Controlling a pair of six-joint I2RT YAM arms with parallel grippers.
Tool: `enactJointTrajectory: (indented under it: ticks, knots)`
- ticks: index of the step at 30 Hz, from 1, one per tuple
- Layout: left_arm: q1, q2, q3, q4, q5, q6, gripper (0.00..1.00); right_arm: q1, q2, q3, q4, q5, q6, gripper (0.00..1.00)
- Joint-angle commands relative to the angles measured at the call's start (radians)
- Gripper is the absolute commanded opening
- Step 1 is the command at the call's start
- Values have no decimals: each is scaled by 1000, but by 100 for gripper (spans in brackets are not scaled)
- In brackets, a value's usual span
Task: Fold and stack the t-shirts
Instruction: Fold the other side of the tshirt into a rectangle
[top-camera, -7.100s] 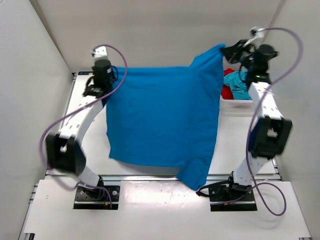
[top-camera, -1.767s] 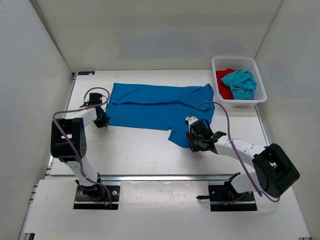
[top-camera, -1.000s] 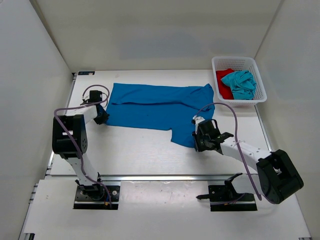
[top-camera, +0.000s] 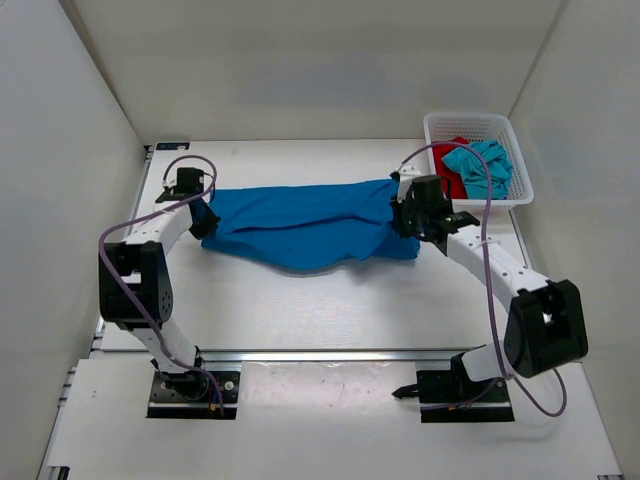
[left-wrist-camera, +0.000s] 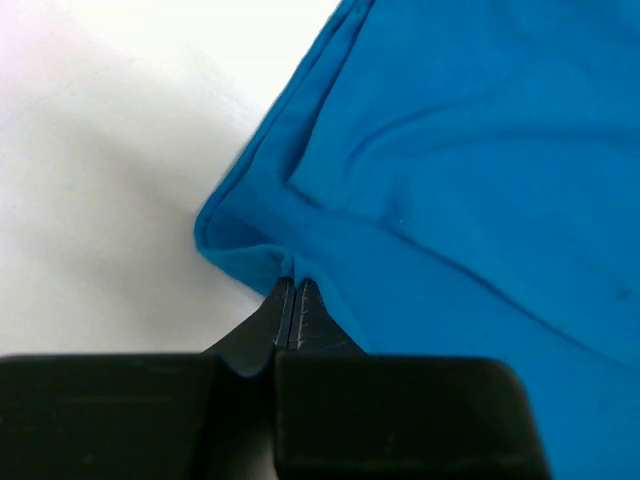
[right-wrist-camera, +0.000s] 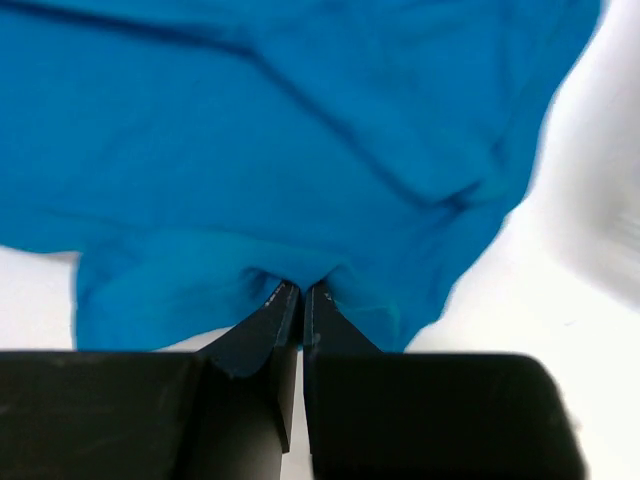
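A blue shirt (top-camera: 300, 225) lies bunched across the table (top-camera: 300, 300). The left gripper (left-wrist-camera: 290, 292) is clamped on its left edge and the right gripper (right-wrist-camera: 296, 296) on its right end. Its ends may be slightly lifted. A teal shirt (top-camera: 483, 166) and a red shirt (top-camera: 450, 165) sit in the basket (top-camera: 505, 198).

Top view: high, behind arm bases at 6 o'clock, looks down on whole bench (top-camera: 300, 300). Left wrist: very close, along left gripper (left-wrist-camera: 291, 290), blue shirt (left-wrist-camera: 450, 200) end at 9 o'clock. Right wrist: equally close, along right gripper (right-wrist-camera: 297, 295), shirt end at 2 o'clock. All share the shirt.
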Motion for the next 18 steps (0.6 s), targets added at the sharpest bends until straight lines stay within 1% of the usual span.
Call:
enactJointTrajectory:
  ticks: [1,2,3,4,7,13,16,17,18]
  knots:
    - [7,51,72,18,30,-21,0,-24,74,95,100,65,-140,0]
    - [5,69,82,16,26,-21,0,-37,91,119,126,81,-146,0]
    - [4,80,93,24,23,-27,0,-53,113,126,140,61,-155,0]
    - [32,83,102,29,26,-35,0,-50,124,149,168,61,-149,0]
    - [50,123,150,29,15,-39,0,-90,210,262,156,59,-170,0]
    - [68,189,222,15,1,-30,0,-119,389,414,163,70,-233,0]
    - [65,238,269,4,0,-42,0,-139,451,483,153,45,-243,1]
    - [66,247,283,-6,-11,-53,2,-146,462,498,157,38,-244,1]
    - [70,268,306,-25,-14,-59,20,-154,479,509,160,24,-237,0]
